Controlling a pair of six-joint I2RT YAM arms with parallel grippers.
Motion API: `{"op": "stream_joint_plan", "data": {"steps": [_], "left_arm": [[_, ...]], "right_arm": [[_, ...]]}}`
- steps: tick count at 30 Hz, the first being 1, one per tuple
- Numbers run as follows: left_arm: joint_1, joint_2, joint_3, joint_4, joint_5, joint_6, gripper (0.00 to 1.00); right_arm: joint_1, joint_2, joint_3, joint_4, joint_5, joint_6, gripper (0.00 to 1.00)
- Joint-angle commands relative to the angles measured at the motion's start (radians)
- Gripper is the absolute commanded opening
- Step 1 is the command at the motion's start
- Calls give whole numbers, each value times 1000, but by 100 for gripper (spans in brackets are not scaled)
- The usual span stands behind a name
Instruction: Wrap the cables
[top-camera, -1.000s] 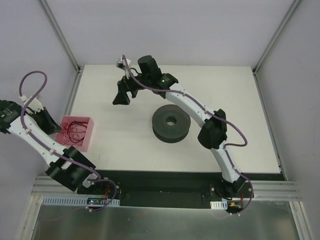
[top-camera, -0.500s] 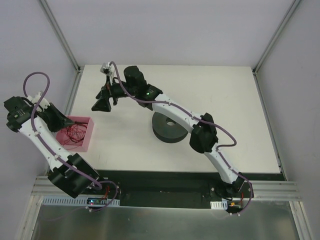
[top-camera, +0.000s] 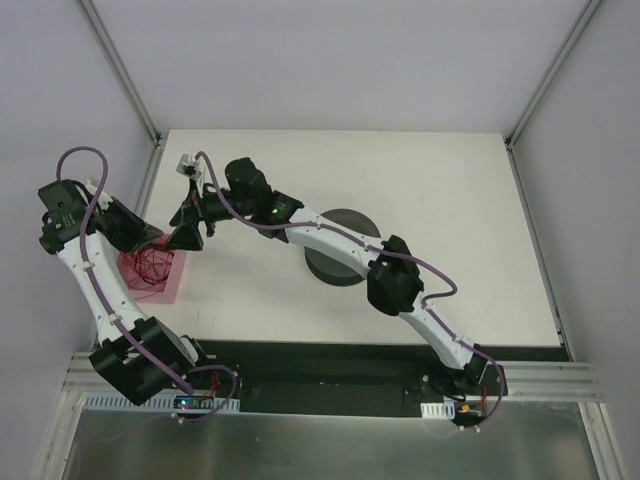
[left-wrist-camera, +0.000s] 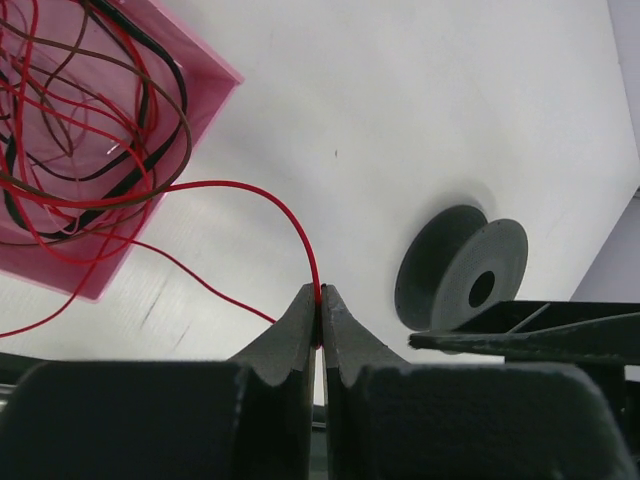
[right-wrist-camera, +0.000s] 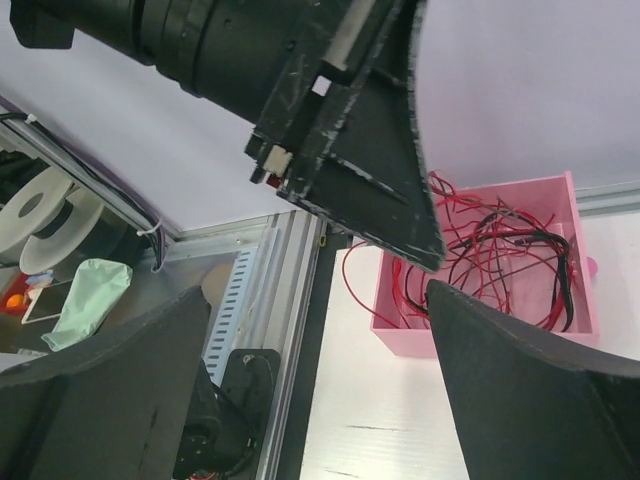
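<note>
Red wire pinched in closed left pincer, trailing from pink box; right pincer wide open near box.

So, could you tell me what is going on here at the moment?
The left pincer is shut on a thin red wire that leads out of the tangle in the pink box. The right pincer is open and reaches across the table to hang right beside the box and the left pincer, gripping nothing. The black spool sits mid-table, with no wire visible on it.
</note>
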Motion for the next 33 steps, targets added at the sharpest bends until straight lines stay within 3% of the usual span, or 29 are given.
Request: {"op": "stream_joint_plan", "data": {"steps": [1,9,26,33], "left_arm": [[-33,-13,4,34,-18,-130,0],[-34,-27,-16,50,59,-159,0],[-50,-67,-54,76,86,-216,0],[-51,-105,-66,77,111,-216,0]], "right_arm": [[24,-19,-8,17,12,-82,92],[40,-29,-53,-9,193,-234,91],[58,-29,-100,36,211,-301,87],[59,-23,-90,48,294,-293,76]]}}
